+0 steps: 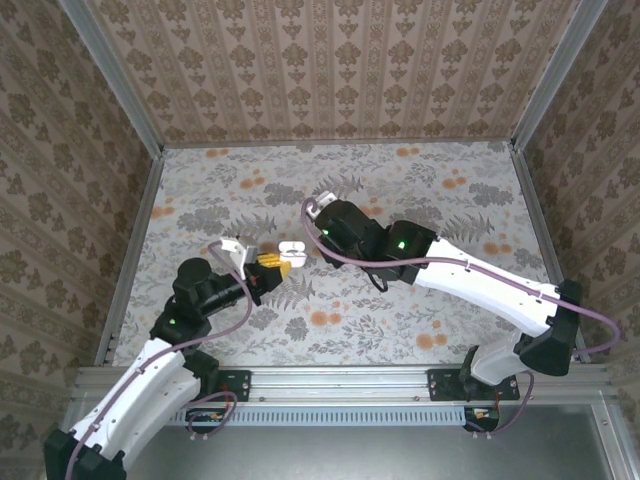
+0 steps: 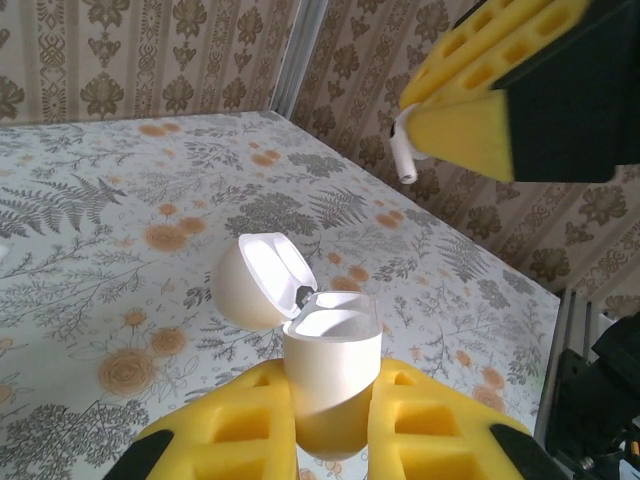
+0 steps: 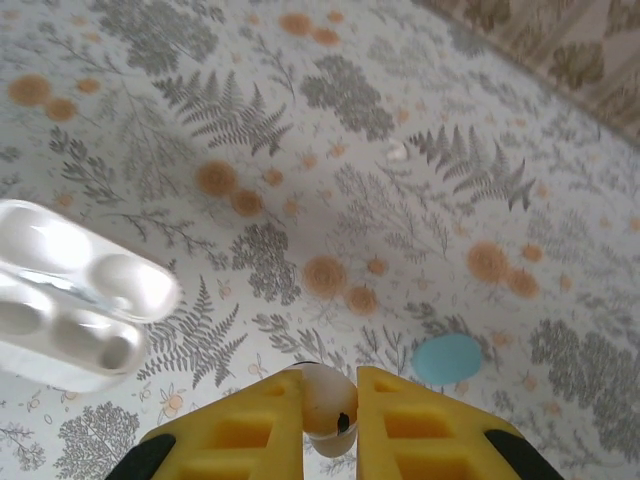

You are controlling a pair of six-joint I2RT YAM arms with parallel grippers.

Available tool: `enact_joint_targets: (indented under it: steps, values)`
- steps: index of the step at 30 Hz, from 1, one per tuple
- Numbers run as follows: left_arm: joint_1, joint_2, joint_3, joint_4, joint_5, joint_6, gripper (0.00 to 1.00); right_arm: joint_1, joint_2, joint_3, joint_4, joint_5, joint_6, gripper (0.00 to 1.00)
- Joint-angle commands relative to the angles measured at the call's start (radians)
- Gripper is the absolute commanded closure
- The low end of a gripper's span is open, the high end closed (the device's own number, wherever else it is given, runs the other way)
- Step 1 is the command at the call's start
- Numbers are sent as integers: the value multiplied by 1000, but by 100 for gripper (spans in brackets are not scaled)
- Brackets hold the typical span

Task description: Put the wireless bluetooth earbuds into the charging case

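Left gripper (image 2: 335,378) — clenched on the white case (image 2: 330,335), yellow pads squeezing its lower body, lid (image 2: 258,280) swung open to the left. Right gripper (image 3: 328,382) — pinched tight on a white earbud (image 3: 325,412), stem sticking out past the pads in the left wrist view. Earbud in the air up and to the right of the case's mouth there, near but not touching. From the right wrist: open case blurred at lower left, its hollows showing. On the flowered table (image 3: 300,150): a teal oval (image 3: 447,358) just beyond the pads and, farther off, a small white bit (image 3: 397,152), too small to tell.
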Motion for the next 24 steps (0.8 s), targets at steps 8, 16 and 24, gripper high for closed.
enact_joint_targets:
  steps: [8,16,24]
  values:
    - [-34,7,27,103,-34,-75,100,74,-14,21,166,33,-127,81]
    - [-42,-1,24,124,-41,-109,100,98,25,19,218,25,-179,80]
    - [-46,-11,25,134,-43,-121,100,98,56,19,233,-23,-202,80]
